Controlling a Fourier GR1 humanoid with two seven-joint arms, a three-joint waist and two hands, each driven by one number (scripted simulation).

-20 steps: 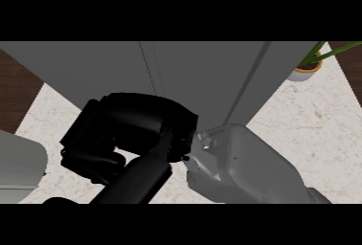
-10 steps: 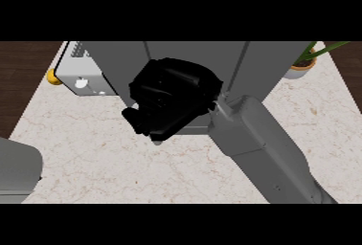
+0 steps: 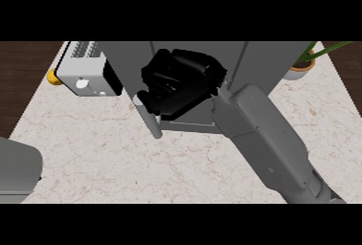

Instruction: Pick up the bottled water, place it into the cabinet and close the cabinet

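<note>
Cabinet [image 3: 134,62] on counter [image 3: 106,158]; right hand [image 3: 180,81] curled over it.

The tall grey metal cabinet [image 3: 184,62] stands at the back middle of the pale marble counter [image 3: 141,162]. Left of the cabinet, close to its side, sits the white boxy toaster oven [image 3: 86,72]. Right of the cabinet, near the counter's far corner, stands the small potted plant [image 3: 302,67]. In front of the cabinet hangs the right hand [image 3: 180,81].

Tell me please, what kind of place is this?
Probably a kitchen: a marble-look counter carries a grey cabinet, a white toaster-like appliance and a potted plant. Dark wood floor lies beyond.
</note>
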